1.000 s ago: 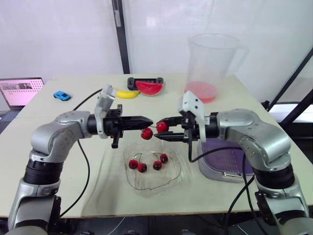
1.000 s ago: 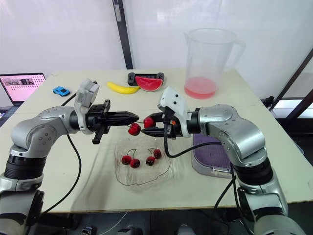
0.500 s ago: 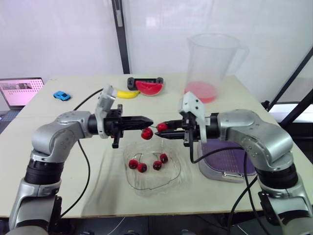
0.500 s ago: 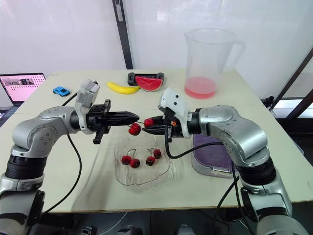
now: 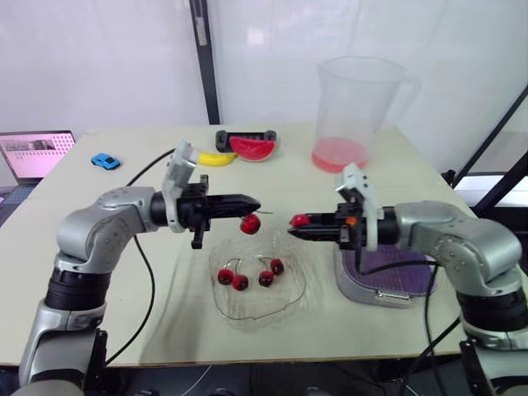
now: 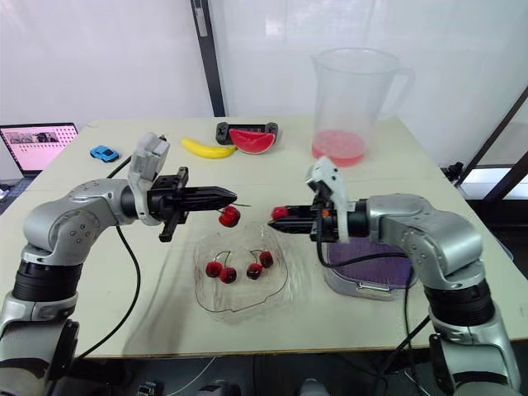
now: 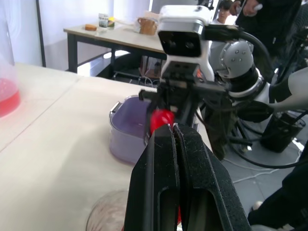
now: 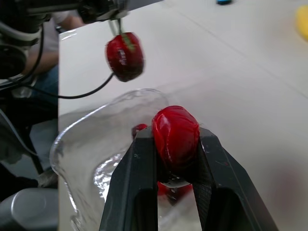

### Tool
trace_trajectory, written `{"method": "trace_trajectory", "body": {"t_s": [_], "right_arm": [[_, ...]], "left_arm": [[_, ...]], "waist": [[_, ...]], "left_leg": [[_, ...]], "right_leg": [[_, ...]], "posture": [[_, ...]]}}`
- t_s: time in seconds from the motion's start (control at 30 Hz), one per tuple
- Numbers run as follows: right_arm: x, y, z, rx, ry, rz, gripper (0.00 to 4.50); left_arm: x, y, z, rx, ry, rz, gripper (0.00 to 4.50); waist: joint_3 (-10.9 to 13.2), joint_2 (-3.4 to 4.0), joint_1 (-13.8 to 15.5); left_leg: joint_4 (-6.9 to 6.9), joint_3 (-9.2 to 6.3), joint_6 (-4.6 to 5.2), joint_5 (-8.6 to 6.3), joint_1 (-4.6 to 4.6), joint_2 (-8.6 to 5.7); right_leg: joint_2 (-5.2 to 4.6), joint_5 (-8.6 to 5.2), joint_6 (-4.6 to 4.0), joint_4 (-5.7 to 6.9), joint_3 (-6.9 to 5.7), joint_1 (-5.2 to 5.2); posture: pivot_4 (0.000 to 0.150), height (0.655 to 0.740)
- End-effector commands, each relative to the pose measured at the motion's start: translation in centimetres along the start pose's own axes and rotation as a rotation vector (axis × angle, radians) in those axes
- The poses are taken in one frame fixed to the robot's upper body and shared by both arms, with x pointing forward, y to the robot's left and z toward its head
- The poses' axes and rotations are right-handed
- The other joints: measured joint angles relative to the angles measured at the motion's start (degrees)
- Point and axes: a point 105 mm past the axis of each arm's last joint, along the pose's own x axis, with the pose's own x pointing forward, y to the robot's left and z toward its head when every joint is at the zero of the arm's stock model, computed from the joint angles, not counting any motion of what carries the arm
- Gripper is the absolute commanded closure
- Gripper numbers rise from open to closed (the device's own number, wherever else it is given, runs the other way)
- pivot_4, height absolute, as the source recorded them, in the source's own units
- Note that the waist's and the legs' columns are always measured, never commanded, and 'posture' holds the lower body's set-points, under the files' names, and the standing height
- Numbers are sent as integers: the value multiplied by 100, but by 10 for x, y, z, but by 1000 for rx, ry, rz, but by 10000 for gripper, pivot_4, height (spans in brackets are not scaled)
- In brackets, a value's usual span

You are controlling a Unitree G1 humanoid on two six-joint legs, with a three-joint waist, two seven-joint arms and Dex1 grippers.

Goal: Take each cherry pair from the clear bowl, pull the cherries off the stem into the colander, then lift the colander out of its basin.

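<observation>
My left gripper (image 5: pixel 254 203) is shut on a thin stem above the clear bowl's (image 5: pixel 294 299) far left rim. One red cherry (image 5: pixel 249 223) hangs from that stem. My right gripper (image 5: pixel 294 233) is shut on a second cherry (image 5: pixel 299 220), held apart from the first over the bowl's right rim. The right wrist view shows this cherry (image 8: pixel 175 132) clamped between the fingers, with the hanging cherry (image 8: pixel 125 55) beyond it. Two cherry pairs (image 5: pixel 247 276) lie in the bowl. The purple colander (image 5: pixel 388 266) sits in its basin to the right of the bowl.
A tall clear pitcher (image 5: pixel 363 99) with pink liquid stands at the back right. A banana (image 5: pixel 214 157), a watermelon slice (image 5: pixel 252 148) and a blue toy car (image 5: pixel 104 161) lie at the back. A laptop (image 5: pixel 33 155) sits at the far left.
My right gripper has pulled right, toward the colander, taking one cherry off the stem. The left gripper has held still with the stem and the other cherry hanging.
</observation>
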Motion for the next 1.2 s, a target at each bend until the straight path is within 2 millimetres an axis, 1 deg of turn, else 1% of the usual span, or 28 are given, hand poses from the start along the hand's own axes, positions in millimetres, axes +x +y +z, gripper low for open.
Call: {"method": "trace_trajectory", "body": {"t_s": [0.03, 0.17, 0.27, 0.3, 0.43, 0.5, 0.53, 0.57, 0.6, 0.63, 0.67, 0.73, 0.77, 0.87, 0.93, 0.97, 1.0, 1.1, 1.13, 1.2], "right_arm": [[-28, -12, 12, -70, 22, -78, 36551], [-63, -29, -2, -134, 224, -176, 36551], [-85, -40, -24, -173, 418, -226, 36551], [-89, -43, -32, -187, 467, -233, 36551], [-85, -51, -66, -230, 593, -219, 36551], [-84, -55, -77, -265, 639, -220, 36551], [-84, -57, -81, -266, 650, -222, 30142], [-83, -57, -83, -263, 653, -223, 27197], [-84, -58, -84, -260, 654, -222, 23035], [-84, -60, -82, -270, 648, -228, 17753], [-86, -62, -79, -275, 640, -241, 13469], [-93, -61, -67, -266, 626, -242, 3194], [-95, -60, -61, -257, 613, -242, 442], [-97, -52, -35, -236, 529, -212, 442], [-89, -35, -3, -188, 355, -125, 442], [-85, -28, 9, -180, 289, -83, 442], [-82, -23, 16, -175, 251, -58, 442], [-51, -7, 30, -144, 110, 41, 442], [-41, -4, 32, -144, 82, 58, 442], [-17, 1, 30, -150, 46, 71, 442]], "left_arm": [[0, -1, 11, 57, -23, 9, 45000], [2, -3, 12, 66, -36, 10, 45000], [4, -4, 12, 68, -38, 5, 45000], [5, -4, 11, 70, -34, 5, 45000], [6, -3, 6, 70, -30, 10, 45000], [7, -3, 6, 69, -32, 19, 45000], [7, -2, 5, 69, -32, 28, 45000], [7, -1, 5, 68, -32, 35, 45000], [7, -1, 5, 70, -36, 39, 45000], [7, -1, 6, 71, -39, 41, 45000], [7, -1, 6, 72, -40, 42, 45000], [7, 0, 6, 76, -38, 50, 45000], [7, 0, 6, 77, -37, 53, 45000], [6, 4, 9, 71, -58, 70, 45000], [4, 6, 13, 54, -88, 80, 45000], [4, 7, 15, 48, -96, 82, 45000], [4, 7, 15, 45, -100, 82, 45000], [6, 5, 12, 50, -79, 71, 45000], [7, 5, 12, 50, -77, 68, 45000], [7, 5, 11, 48, -80, 70, 45000]], "waist": [[0, 0, 1], [1, 1, 24], [1, 0, 16], [1, 0, 10], [1, 1, -20], [2, 1, -16], [2, 1, -12], [2, 1, -9], [2, 1, -4], [2, 1, 9], [2, 1, 20], [2, 1, 34], [2, 1, 38], [2, 1, 36], [3, 1, 35], [3, 1, 25], [3, 1, 19], [1, -3, -11], [1, -3, -10], [1, -3, -4]], "left_leg": [[0, 2, 1, -1, 0, 0], [2, 3, 5, -3, -2, -2], [4, 6, 8, -5, -2, 0], [4, 7, 8, -5, -2, 0], [2, 10, 9, -5, -1, 2], [2, 9, 7, -4, -1, 3], [2, 10, 5, -3, -2, 3], [5, 10, 3, -2, -3, 3], [6, 10, 2, -1, -4, 3], [7, 9, 1, -1, -4, 3], [7, 8, 1, -1, -5, 3], [9, 8, 1, -1, -6, 3], [10, 8, 1, -1, -7, 3], [10, 8, 1, -1, -7, 3], [10, 7, 3, -2, -7, 4], [10, 7, 3, -2, -7, 5], [9, 6, 3, -2, -7, 5], [9, 2, 3, -2, -7, 7], [9, 2, 3, -2, -5, 7], [10, 0, 1, -1, -5, 6]], "right_leg": [[0, 0, 0, 0, 0, 0], [0, 0, 0, -4, 0, 1], [1, 0, 0, -6, 0, 3], [1, 0, 1, -6, 0, 3], [2, 0, 0, -6, 3, 0], [2, 0, 0, -4, 2, -1], [1, 0, 1, -4, 3, -2], [1, 0, 1, -4, 3, -2], [0, 0, 0, -4, 4, -2], [0, 0, 0, -4, 4, -2], [0, 0, 0, -5, 3, -1], [-1, 0, 1, -5, 3, -1], [-1, 0, 1, -5, 3, -1], [-1, 0, 0, -6, 3, -1], [-1, 0, 0, -6, 3, -1], [-1, 0, 0, -7, 3, -1], [1, 0, 0, -7, 1, 0], [2, 0, 0, -7, -1, 1], [2, 0, 0, -7, -1, 3], [2, 0, 0, -5, -1, 3]], "posture": [[1500, 7400], [1500, 7400], [1500, 7400], [1500, 7400], [1500, 7400], [1500, 7400], [1500, 7400], [1500, 7400], [1500, 7400], [1500, 7400], [1500, 7400], [1500, 7400], [1500, 7400], [1500, 7400], [1500, 7400], [1500, 7400], [1500, 7400], [1500, 7400], [1500, 7400], [1500, 7400]]}}
